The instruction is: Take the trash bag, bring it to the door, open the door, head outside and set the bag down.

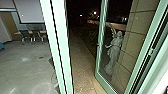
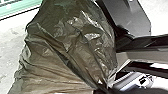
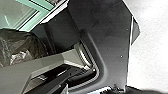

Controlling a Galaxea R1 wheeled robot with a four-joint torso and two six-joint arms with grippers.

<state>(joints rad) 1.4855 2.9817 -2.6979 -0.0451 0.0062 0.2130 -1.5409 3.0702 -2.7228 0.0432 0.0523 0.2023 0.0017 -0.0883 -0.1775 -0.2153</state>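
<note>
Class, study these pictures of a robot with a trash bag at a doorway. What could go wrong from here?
The trash bag is bulky, with creased plastic, so it might snag on the green post and tear. The glass door stands open and could swing back against the robot as it goes through. Beyond the doorway it is dark, so the edges of the path may be hard to judge.

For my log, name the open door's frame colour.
Pale green; the door frame shows best in the head view.
</note>
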